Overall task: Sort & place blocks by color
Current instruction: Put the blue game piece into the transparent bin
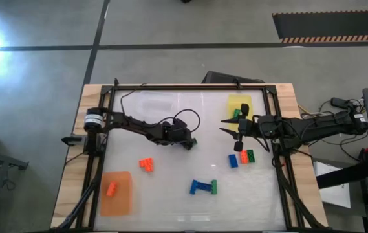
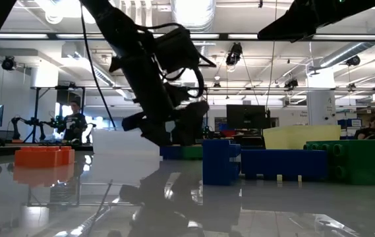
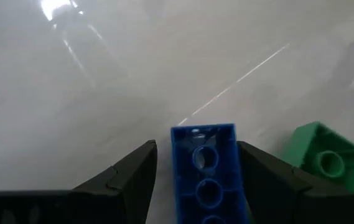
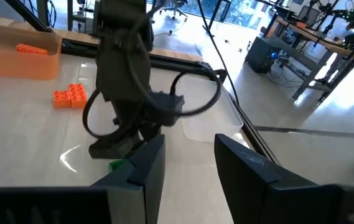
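Note:
My left gripper reaches down at the table's middle, open, its fingers on either side of a blue brick that lies on the table with its hollow underside up. A narrow gap shows on the left side of it. A green brick lies right beside the blue one. From above, the gripper hides the blue brick. My right gripper hangs open well above the table's right side, holding nothing. Other bricks lie scattered: an orange pair, a blue and green group, and a blue, orange and green group.
An orange mat at the near left bears an orange brick. A yellow mat at the far right bears a green brick. A clear mat lies at the far middle. A black frame borders the table.

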{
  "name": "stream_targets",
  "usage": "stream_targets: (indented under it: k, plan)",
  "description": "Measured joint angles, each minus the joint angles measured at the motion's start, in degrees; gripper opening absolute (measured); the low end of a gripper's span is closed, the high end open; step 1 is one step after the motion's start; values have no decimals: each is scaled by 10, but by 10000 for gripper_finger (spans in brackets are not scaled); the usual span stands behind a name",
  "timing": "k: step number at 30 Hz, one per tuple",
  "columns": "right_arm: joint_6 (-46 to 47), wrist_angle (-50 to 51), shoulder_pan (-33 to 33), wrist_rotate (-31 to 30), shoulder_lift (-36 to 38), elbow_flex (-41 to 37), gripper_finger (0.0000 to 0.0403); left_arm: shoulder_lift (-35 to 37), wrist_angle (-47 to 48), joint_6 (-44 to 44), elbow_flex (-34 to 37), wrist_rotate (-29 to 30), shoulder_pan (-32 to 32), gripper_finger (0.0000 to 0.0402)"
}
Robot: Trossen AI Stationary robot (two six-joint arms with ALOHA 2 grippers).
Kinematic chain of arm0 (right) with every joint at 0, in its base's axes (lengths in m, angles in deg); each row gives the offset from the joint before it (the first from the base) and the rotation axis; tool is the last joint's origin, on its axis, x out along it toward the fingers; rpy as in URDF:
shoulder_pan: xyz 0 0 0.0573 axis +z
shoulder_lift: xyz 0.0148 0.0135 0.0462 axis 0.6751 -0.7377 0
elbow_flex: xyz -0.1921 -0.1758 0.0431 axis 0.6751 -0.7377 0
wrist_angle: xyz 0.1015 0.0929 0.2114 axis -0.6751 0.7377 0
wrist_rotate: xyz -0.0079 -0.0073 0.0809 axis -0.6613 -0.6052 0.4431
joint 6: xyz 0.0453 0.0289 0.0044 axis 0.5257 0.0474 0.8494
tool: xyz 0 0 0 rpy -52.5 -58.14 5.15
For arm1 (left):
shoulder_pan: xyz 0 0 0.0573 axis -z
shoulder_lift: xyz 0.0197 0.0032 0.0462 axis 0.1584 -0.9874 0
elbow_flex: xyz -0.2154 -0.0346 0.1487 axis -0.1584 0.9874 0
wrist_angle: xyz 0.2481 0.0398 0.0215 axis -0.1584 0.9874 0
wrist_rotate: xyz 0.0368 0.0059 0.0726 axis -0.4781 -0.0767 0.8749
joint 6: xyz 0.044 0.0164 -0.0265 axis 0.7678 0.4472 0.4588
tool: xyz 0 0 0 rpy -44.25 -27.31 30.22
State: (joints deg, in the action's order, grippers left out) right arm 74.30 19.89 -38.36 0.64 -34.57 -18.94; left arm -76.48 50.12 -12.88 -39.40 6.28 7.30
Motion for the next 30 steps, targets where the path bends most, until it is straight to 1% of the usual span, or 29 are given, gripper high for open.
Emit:
stream_targets:
  k: [6, 9, 15, 20, 23, 25, 27, 30]
  plan:
    - [1, 4, 0, 0, 0, 0, 130, -22, -11, -4, -2, 8, 3, 195]
    - [1, 4, 0, 0, 0, 0, 130, -20, -9, -4, -2, 11, 6, 180]
    - [0, 4, 0, 0, 0, 0, 130, -7, -5, -3, 0, 5, 7, 125]
    - [0, 4, 0, 0, 0, 0, 130, 14, 10, 17, 1, -11, 10, 125]
    - [0, 5, 0, 0, 0, 0, 130, 50, 19, 51, 0, -24, 11, 125]
    - [0, 5, 0, 0, 0, 0, 130, 86, 39, 91, 0, -34, 11, 125]
    - [0, 5, 0, 0, 0, 0, 130, 126, 60, 159, -1, -50, 5, 125]
    - [0, 5, 0, 0, 0, 0, 130, 190, 107, 274, -1, -94, -14, 125]
